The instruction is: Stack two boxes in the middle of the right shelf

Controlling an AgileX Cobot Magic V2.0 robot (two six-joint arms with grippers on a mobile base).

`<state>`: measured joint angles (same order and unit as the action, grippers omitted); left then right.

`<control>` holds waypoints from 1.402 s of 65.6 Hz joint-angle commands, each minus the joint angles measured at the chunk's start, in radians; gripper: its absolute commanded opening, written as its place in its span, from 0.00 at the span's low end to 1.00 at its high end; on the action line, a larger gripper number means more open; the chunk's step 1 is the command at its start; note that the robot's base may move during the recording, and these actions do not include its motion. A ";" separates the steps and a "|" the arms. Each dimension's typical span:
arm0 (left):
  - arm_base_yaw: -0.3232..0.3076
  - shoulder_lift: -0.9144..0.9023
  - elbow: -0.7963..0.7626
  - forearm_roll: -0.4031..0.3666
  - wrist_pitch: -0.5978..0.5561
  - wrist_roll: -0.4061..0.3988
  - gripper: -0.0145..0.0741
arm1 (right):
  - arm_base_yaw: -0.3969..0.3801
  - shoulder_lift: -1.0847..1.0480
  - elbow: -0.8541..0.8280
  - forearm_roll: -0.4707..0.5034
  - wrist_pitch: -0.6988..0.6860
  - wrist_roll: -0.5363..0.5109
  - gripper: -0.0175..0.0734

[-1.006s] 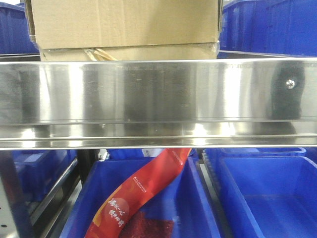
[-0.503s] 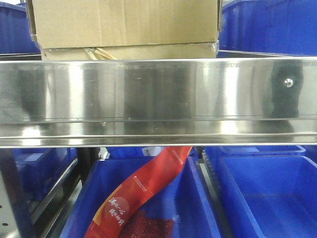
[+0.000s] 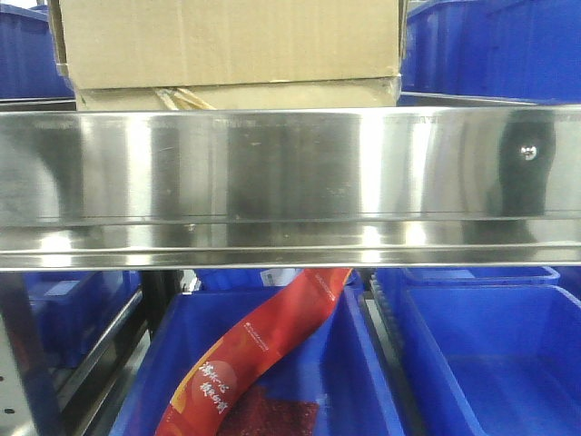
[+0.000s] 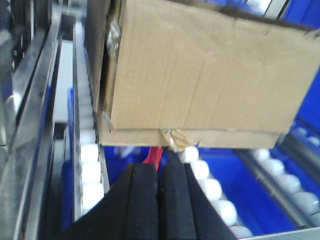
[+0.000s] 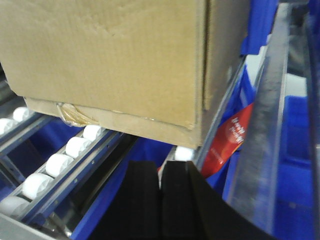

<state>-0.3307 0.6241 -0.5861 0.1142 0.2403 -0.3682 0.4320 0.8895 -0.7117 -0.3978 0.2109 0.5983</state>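
**Two boxes stacked on the shelf; both arms clear of them**

The tall box (image 3: 231, 41) sits squarely on the flatter box (image 3: 272, 94), and the pair rests on the white rollers (image 4: 90, 170) of the right shelf middle (image 3: 290, 173), just behind its broad shiny front lip. In the front view the stack stands left of centre, with blue bins (image 3: 490, 45) behind and beside it.

Judged from this, the stacking itself looks done: one box lies on the other, on the rack level, and nothing is holding them. What may remain is only drawing the arms away.

The left gripper (image 4: 160, 175) has its fingers pressed together with nothing between them, near the stack's front but apart from it. The right gripper (image 5: 162, 175) likewise has its fingers together and empty, just below the near corner of the stack.

The top of the tall box is cut off in the front view, so its full height cannot be seen there. The flatter box shows only as a thin edge with torn tape (image 5: 75, 114). Below the shelf a red packet (image 3: 263, 350) hangs into a blue bin.
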 commanded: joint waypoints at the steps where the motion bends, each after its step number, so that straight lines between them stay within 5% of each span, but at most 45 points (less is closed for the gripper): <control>1: -0.001 -0.069 0.005 -0.004 -0.022 0.002 0.04 | -0.001 -0.061 0.003 -0.016 -0.015 -0.006 0.02; 41: -0.001 -0.173 0.005 -0.004 -0.074 0.002 0.04 | -0.001 -0.158 0.006 -0.016 -0.043 -0.006 0.02; 45: -0.001 -0.173 0.005 -0.004 -0.074 0.002 0.04 | -0.008 -0.187 0.023 0.023 -0.037 -0.161 0.02; 52: -0.001 -0.173 0.005 -0.004 -0.074 0.002 0.04 | -0.073 -0.255 0.088 0.226 -0.065 -0.461 0.02; 60: -0.001 -0.173 0.005 -0.004 -0.074 0.002 0.04 | -0.198 -0.342 0.185 0.294 -0.211 -0.598 0.02; 75: -0.001 -0.173 0.005 -0.004 -0.074 0.002 0.04 | -0.395 -0.523 0.372 0.339 -0.217 -0.607 0.02; 92: -0.001 -0.173 0.005 -0.004 -0.074 0.002 0.04 | -0.443 -0.728 0.560 0.369 -0.193 -0.607 0.02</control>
<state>-0.3307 0.4557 -0.5834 0.1142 0.1861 -0.3677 -0.0042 0.2076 -0.1998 -0.0420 0.0194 0.0000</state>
